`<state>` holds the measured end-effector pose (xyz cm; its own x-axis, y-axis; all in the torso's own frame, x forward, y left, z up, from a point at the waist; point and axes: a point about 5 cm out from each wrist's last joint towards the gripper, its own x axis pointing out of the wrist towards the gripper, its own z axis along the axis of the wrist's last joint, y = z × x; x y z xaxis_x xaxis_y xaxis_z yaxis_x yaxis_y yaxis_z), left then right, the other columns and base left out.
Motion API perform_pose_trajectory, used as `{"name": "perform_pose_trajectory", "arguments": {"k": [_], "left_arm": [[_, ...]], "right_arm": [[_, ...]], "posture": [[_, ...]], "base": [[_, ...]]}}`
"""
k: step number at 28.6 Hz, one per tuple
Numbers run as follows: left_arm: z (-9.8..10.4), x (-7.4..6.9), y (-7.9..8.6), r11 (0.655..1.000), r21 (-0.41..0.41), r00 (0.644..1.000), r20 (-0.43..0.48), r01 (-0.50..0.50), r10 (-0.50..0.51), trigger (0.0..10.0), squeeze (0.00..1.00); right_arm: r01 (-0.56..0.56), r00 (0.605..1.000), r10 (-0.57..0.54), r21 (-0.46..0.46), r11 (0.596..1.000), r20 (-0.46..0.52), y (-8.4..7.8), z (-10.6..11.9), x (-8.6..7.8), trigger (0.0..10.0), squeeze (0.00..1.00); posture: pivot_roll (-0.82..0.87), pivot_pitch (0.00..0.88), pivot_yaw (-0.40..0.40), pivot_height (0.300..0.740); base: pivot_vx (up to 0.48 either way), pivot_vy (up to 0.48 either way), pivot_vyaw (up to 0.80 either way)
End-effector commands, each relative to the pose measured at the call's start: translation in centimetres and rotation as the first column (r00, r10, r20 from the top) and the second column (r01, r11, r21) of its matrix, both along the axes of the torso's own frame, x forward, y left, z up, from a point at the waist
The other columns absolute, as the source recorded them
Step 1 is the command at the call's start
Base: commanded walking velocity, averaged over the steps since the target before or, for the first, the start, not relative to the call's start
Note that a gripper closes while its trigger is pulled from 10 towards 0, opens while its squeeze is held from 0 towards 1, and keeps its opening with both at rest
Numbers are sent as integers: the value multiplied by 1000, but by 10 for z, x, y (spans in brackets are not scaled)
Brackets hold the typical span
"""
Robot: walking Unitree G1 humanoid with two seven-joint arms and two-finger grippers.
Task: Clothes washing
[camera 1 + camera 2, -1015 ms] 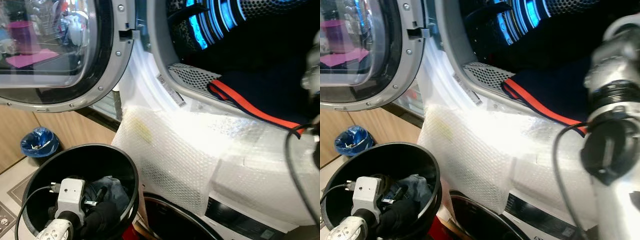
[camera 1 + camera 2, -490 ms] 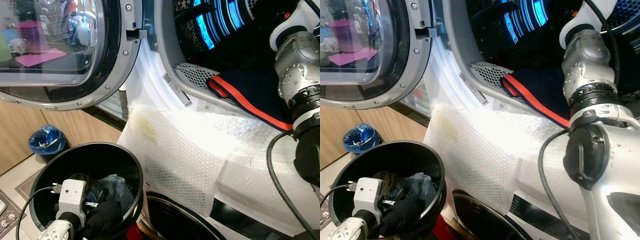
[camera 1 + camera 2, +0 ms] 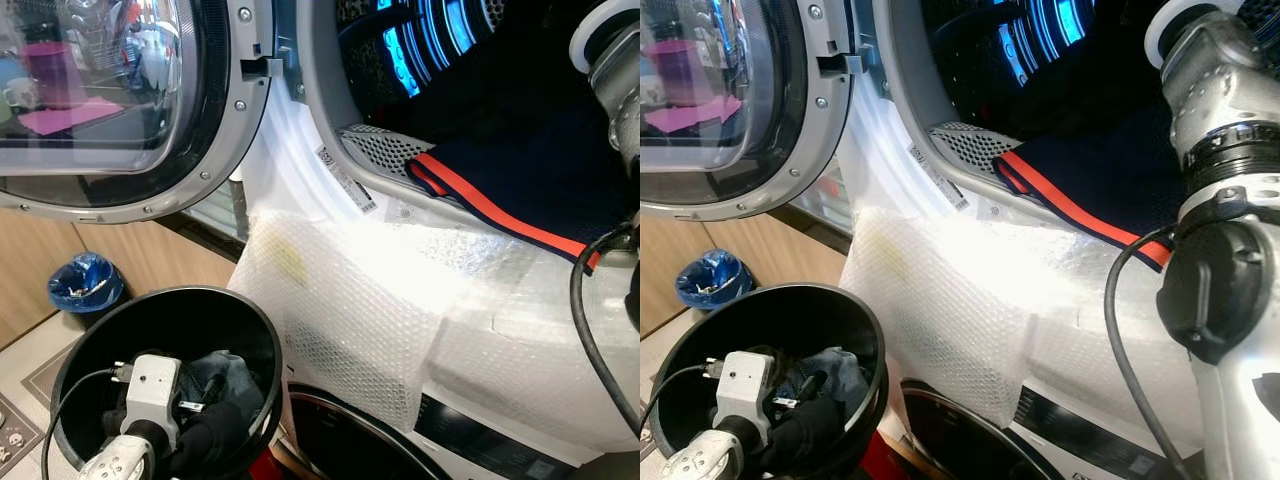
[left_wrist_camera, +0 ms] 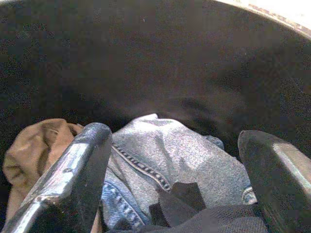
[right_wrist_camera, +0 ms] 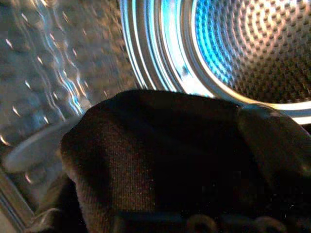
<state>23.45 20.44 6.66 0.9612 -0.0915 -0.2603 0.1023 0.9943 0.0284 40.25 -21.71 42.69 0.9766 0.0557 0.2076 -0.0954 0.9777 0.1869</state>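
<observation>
Denim (image 4: 165, 160) between left gripper (image 4: 172, 194) jaws

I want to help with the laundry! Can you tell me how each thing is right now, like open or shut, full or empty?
Round glass washer door: swung open.
Shiny metal drum: lit blue, dark cloth inside.
Navy garment with orange stripe: draped over the drum's lip.
Black round laundry bucket: holds clothes, far from full.
Blue denim jeans: crumpled in the bucket.
Left gripper: open, over the jeans.
Small blue-lined bin: holds rubbish.

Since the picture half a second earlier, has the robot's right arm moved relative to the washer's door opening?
Yes. The right arm has shifted further right, away from the washer opening's rim.
</observation>
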Motion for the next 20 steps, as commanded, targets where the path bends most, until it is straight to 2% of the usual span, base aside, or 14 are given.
{"name": "perform_pose_trajectory", "arguments": {"k": [1, 5, 6, 8, 11, 14, 15, 18, 19, 20], "left_arm": [[-7, 0, -10, 999, -17, 999, -33, 35, -35, 10000, 0], [-10, 0, -15, 999, -28, 998, -38, 40, -41, 10000, 0], [-10, 0, -15, 999, -29, 998, -38, 41, -42, 10000, 0], [-10, 1, -16, 999, -30, 998, -38, 44, -45, 10000, 0], [-9, 2, -14, 999, -29, 998, -36, 45, -46, 10000, 0], [-9, 2, -13, 999, -28, 998, -36, 44, -45, 10000, 0], [-10, 3, -11, 999, -26, 998, -39, 44, -45, 10000, 0], [-10, 3, -11, 999, -23, 998, -43, 47, -47, 10000, 0], [-10, 4, -10, 999, -24, 998, -43, 48, -49, 10000, 0], [-10, 4, -10, 998, -22, 997, -46, 56, -57, 10000, 0]], "right_arm": [[60, 997, -64, -81, 995, -44, -10, 5, -6, 10000, 0], [126, 984, -140, -126, 984, -107, -27, -8, -9, 10000, 0], [159, 981, -174, -147, 976, -90, -33, -7, -11, 10000, 0], [202, 974, -213, -127, 971, -76, -50, 2, -22, 10000, 0], [205, 973, -216, -119, 971, -81, -68, 8, -35, 10000, 0], [183, 977, -197, -152, 971, -86, -70, 6, -40, 10000, 0], [130, 982, -152, -188, 974, -110, -69, -3, -47, 10000, 0], [70, 985, -96, -184, 980, -140, -66, -14, -54, 10000, 0], [17, 989, -44, -183, 983, -145, -60, -18, -58, 10000, 0], [-81, 987, 52, -198, 977, -149, -47, -21, -66, 10000, 0]], "posture": [[62, 64, -97, 740], [51, 67, -101, 740], [49, 68, -101, 740], [43, 69, -101, 740], [33, 68, -104, 740], [29, 69, -101, 740], [22, 70, -99, 740], [13, 73, -93, 740], [7, 74, -88, 740], [1, 76, -86, 740]], "base": [[0, 0, 0], [0, 0, 0], [0, 0, 0], [0, 0, 0], [0, 0, 0], [0, 0, 0], [0, 0, 0], [0, 0, 0], [0, 0, 0], [0, 0, 0]]}}
